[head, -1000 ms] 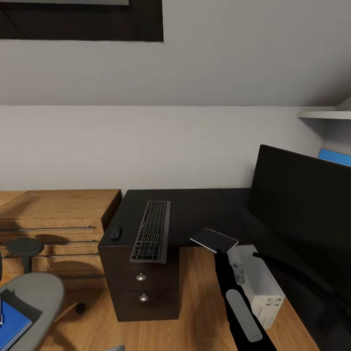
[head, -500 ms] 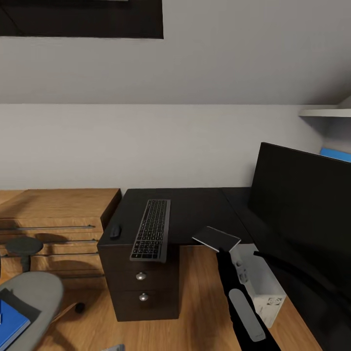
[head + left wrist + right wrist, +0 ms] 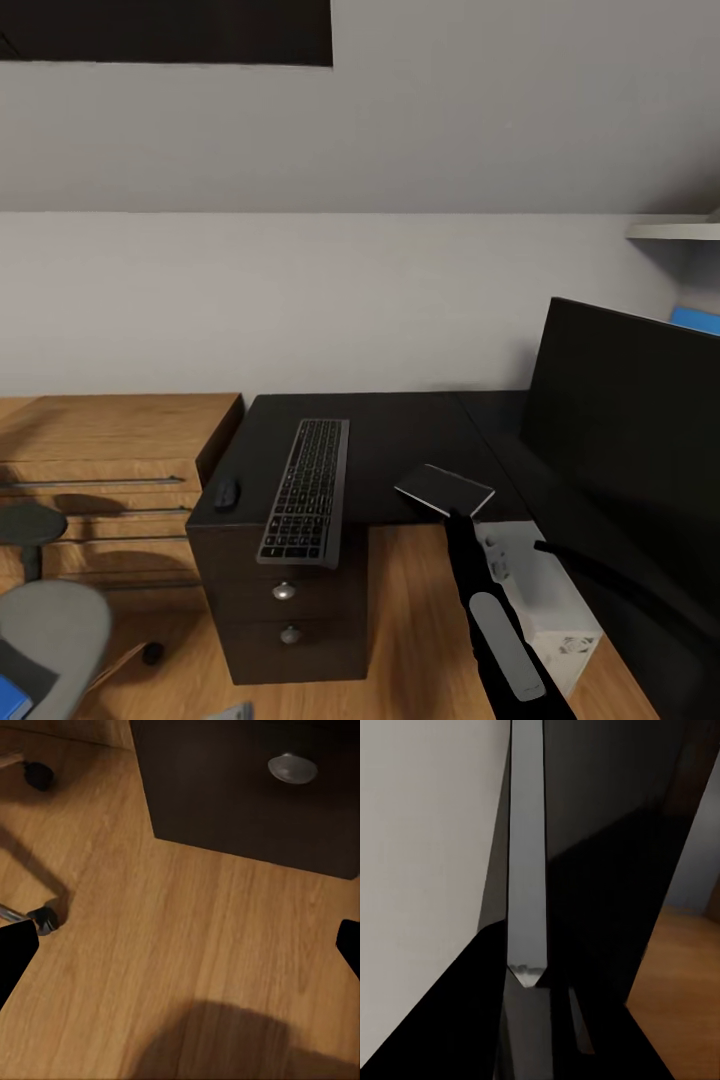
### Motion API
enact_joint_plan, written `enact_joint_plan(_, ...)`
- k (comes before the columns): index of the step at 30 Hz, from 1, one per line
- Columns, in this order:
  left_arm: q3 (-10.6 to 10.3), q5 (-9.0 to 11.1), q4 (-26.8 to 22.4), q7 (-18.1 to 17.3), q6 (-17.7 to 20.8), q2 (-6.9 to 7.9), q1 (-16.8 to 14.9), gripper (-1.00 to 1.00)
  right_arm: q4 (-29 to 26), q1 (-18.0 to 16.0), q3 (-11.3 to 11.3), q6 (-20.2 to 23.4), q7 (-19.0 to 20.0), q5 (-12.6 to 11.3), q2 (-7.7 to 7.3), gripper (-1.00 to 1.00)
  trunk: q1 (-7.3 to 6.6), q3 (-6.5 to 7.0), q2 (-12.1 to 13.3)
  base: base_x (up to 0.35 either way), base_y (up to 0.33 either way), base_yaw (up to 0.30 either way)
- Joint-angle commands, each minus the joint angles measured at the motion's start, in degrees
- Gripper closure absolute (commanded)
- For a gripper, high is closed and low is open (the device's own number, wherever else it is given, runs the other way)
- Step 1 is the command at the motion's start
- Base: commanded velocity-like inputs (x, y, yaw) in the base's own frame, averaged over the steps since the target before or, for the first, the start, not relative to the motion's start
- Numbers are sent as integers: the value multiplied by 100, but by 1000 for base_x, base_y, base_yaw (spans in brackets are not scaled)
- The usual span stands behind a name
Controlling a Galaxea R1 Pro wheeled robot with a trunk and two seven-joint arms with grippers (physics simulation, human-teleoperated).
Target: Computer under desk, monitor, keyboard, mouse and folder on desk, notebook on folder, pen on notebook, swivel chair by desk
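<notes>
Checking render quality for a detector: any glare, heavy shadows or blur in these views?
Head view: sharp, even lighting; soft shadows on the wooden shelving; the monitor is flat black without glare. Left wrist view: a broad dark shadow on the floor, slightly soft. Right wrist view: the notebook edge-on, mostly dark, a sheen on the desk.

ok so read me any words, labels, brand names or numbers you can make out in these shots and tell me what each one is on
Nothing here can be read.
Computer: a small dark mark low on its white side, too small and blurred to read.
Keyboard: pale specks on the dark keys, too small to read as letters.
Monitor: blank black screen, no text visible.
Drawer unit: plain round knobs, no label.
</notes>
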Motion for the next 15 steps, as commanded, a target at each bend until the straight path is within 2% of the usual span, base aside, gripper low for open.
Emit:
enact_joint_plan(1, -25, 28, -7, 41, 7, 3, -4, -100, 47, -2, 13, -43, -29, -108, -4, 100, 1, -7, -2, 176, 0, 0)
enact_joint_plan(6, -31, 28, -5, 40, 1, 1, -4, -100, 50, -3, 12, -43, -29, -108, -4, 100, 1, -7, -2, 156, 0, 0)
enact_joint_plan(15, -32, 29, 19, 39, 0, -1, -4, -100, 53, -3, 19, -43, -39, -108, 2, 100, 1, -7, -2, 23, 0, 0)
